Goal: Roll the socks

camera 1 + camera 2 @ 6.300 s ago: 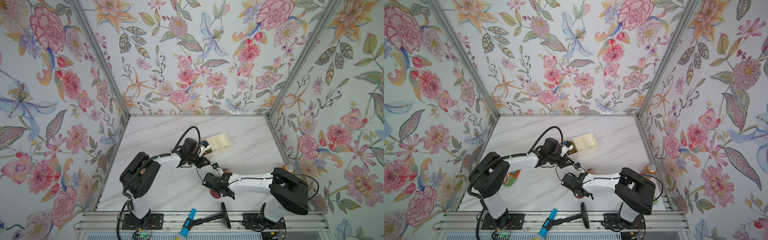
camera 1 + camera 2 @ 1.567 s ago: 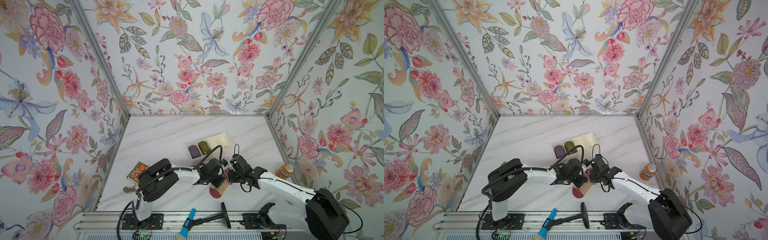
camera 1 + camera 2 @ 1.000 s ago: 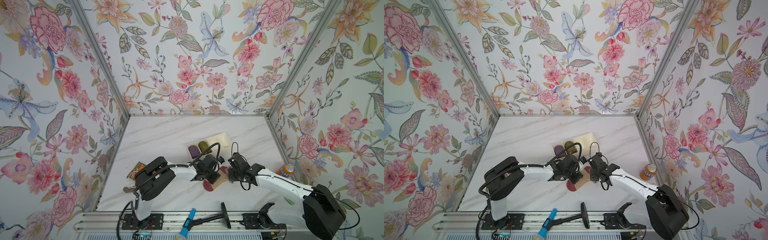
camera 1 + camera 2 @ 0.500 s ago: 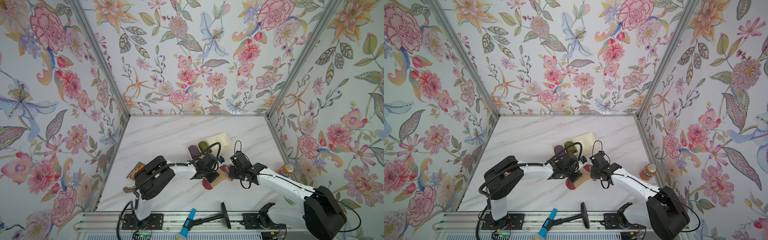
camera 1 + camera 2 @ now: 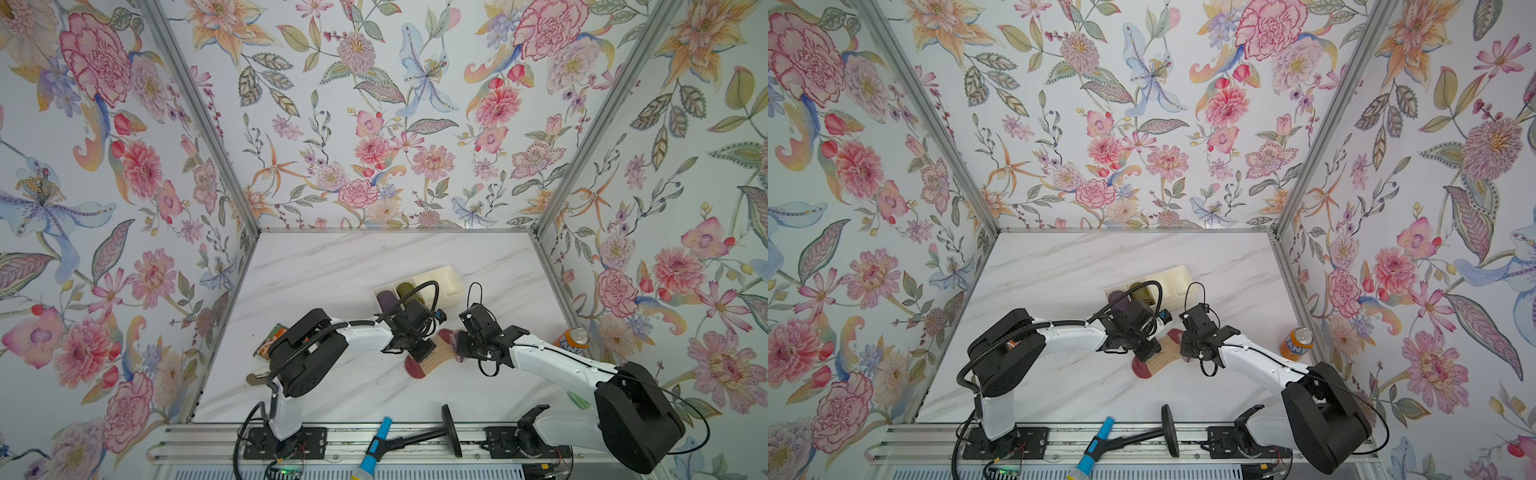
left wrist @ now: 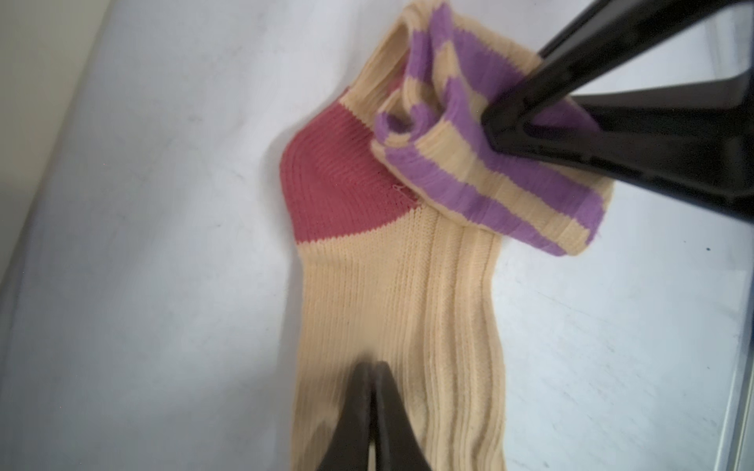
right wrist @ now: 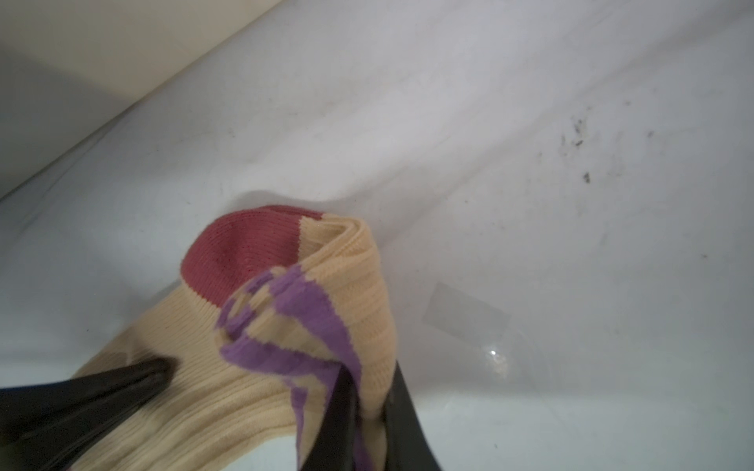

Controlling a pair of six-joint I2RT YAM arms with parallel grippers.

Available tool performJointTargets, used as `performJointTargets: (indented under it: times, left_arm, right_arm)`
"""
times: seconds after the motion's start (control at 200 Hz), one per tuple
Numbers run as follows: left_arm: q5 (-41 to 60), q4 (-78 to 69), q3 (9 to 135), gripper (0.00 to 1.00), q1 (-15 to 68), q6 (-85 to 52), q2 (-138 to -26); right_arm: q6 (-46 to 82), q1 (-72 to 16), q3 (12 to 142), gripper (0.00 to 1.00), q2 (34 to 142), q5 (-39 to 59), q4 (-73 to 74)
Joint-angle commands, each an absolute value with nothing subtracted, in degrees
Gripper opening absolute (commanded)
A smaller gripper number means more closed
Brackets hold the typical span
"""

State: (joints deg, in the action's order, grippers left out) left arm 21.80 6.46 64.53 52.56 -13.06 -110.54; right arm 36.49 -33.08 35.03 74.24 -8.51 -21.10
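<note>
Pinching the purple-striped cuff end of the socks [image 6: 391, 293], the right gripper [image 7: 367, 391] has its fingers clamped on the knit, with the cuff folded back over the maroon heel. The left gripper [image 6: 370, 367] rests its fingers, drawn nearly together, tip-down on the peach foot part; they seem only to press, though a caught fold cannot be ruled out. The socks lie flat on the white worktop [image 5: 332, 266] just in front of the cream tray [image 5: 457, 286], toe pointing away from it. Inside that tray sit a purple roll [image 5: 386, 299] and an olive roll [image 5: 404, 289].
</note>
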Motion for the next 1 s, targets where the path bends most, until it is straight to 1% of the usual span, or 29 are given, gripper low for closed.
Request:
performJointTargets:
  times: [0.0, 0.23, 0.41, 0.525, 0.565, 0.831, 0.996]
  left_arm:
    - [24.9, 11.3, 67.0, 0.1, 51.8, -13.8, -108.6]
    - [30.3, 6.7, 72.0, 0.09, 51.8, -15.6, -110.5]
    - [33.5, 2.4, 73.5, 0.08, 51.8, -17.8, -111.9]
    - [35.0, 0.6, 74.2, 0.08, 51.9, -18.9, -113.5]
    - [35.1, 0.5, 74.4, 0.08, 51.9, -19.1, -114.1]
    - [31.4, 4.5, 74.7, 0.05, 51.9, -17.4, -117.1]
    - [28.8, 5.2, 73.0, 0.05, 51.9, -17.1, -118.5]
  right_arm:
    - [37.3, -32.0, 33.7, 0.02, 74.3, -10.6, -22.1]
    - [37.2, -31.2, 32.6, 0.02, 73.6, -8.8, -20.1]
    - [36.9, -30.5, 32.0, 0.03, 72.4, -8.0, -18.9]
    - [36.8, -29.6, 31.1, 0.05, 71.5, -6.5, -17.3]
    - [36.7, -29.2, 30.9, 0.08, 71.3, -6.1, -16.9]
    - [36.8, -27.3, 29.7, 0.07, 68.7, -4.9, -15.0]
    - [37.7, -25.6, 28.1, 0.06, 67.9, -2.0, -12.4]
